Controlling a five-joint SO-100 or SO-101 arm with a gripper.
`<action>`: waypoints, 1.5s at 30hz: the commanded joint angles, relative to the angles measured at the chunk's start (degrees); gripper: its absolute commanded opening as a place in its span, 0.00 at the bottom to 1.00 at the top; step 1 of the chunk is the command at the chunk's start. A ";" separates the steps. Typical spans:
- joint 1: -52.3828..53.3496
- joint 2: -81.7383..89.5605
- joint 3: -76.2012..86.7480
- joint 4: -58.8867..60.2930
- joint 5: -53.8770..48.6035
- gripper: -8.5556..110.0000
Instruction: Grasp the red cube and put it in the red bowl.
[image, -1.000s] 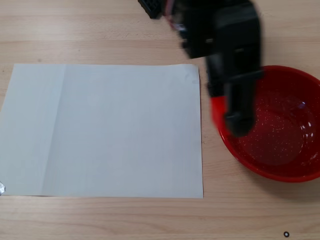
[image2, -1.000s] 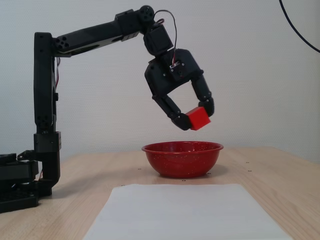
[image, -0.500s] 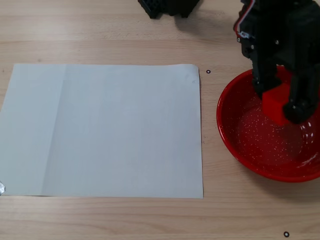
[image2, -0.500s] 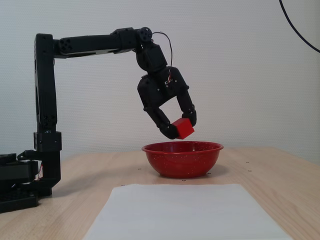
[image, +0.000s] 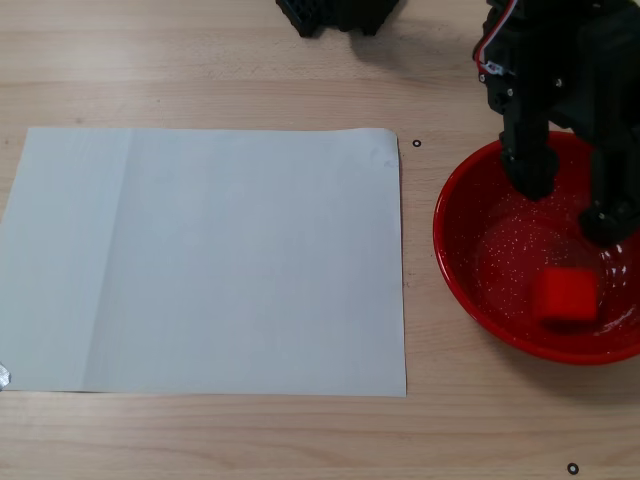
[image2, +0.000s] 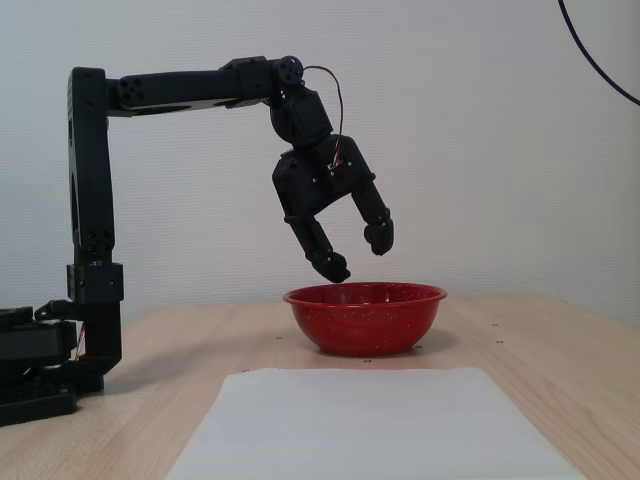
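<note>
A light wooden table (image: 200, 60) fills the top-down fixed view and runs back to a white textured wall in the side-on fixed view. On it lies a big sheet of white paper (image: 205, 260), creased down its left part, with its right edge just beside the red bowl (image: 455, 250). No brand, label or writing can be read on anything.

The black arm (image2: 180, 85) stands on its base at the far left of the side-on view, rises upright, then reaches right and bends down over the bowl. Thin red and white wires run along it near the wrist.

The red bowl (image2: 365, 318) sits right of the paper in the top-down view, glossy, with fine white speckles inside. Its right side is cut off by the picture edge.

The gripper (image2: 355, 250) hangs above the bowl with its two fingers spread apart and nothing between them. In the top-down view the gripper (image: 570, 205) covers the far part of the bowl.

The red cube (image: 565, 296) lies inside the bowl, on the near side of its floor, clear of the fingers. In the side-on view the bowl's wall hides it.

Small black dots mark the table near the bowl.
</note>
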 joint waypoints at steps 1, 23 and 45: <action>-0.53 7.91 -6.77 0.35 -1.32 0.20; -11.51 24.17 8.61 -2.11 0.44 0.07; -23.55 54.14 53.17 -27.42 1.58 0.07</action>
